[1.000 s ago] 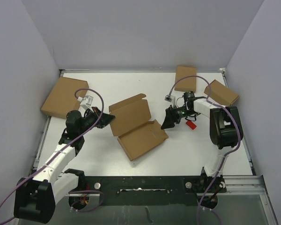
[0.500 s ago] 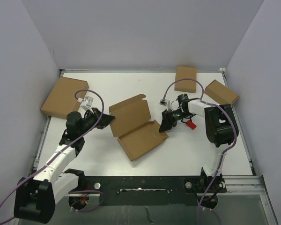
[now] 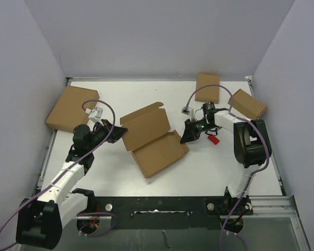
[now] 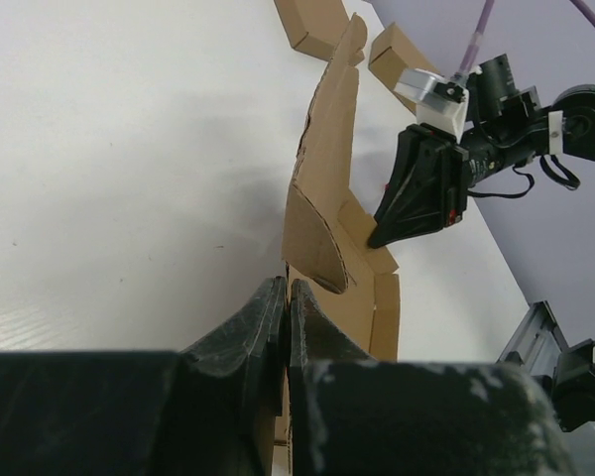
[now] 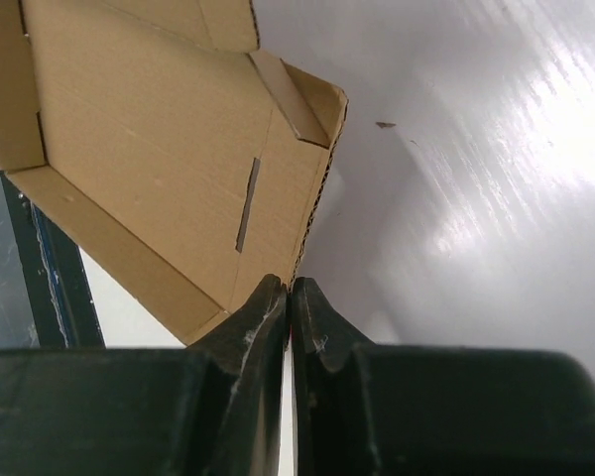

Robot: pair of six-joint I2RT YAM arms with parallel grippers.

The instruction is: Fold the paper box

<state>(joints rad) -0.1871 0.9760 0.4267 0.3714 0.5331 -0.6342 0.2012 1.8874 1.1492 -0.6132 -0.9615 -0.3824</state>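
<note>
While the paper box [image 3: 153,140] lies open in the middle of the worktop [image 3: 214,164], between the two arms, each arm meets it from its own side. Its lid panel is on the far side and its shallow base is nearer the arm bases. In the left wrist view the lid stands up at a tilt.

The left gripper [image 3: 120,130] is at the lid's left edge. Its fingers [image 4: 248,327] are pressed narrowly together, and the cardboard rises out of the thin line between them, so they pinch the box's edge.

The right gripper [image 3: 184,138] is at the right corner of the base. Its fingers [image 5: 322,337] are likewise closed to a thin line, and the corner wall's edge runs down into it, clamped. That wrist view also shows the box's inside, with one thin slit [image 5: 248,190] cut in the panel and a folded side flap [image 5: 278,94] beside it.

A larger brown box [image 3: 72,108] sits at the far left of the worktop, well apart from the paper box. A smaller brown box [image 3: 207,87] and a second small box [image 3: 247,103] lie at the far right, beyond the right arm. A small red part [image 3: 214,139] shows just beside that arm's wrist.
</note>
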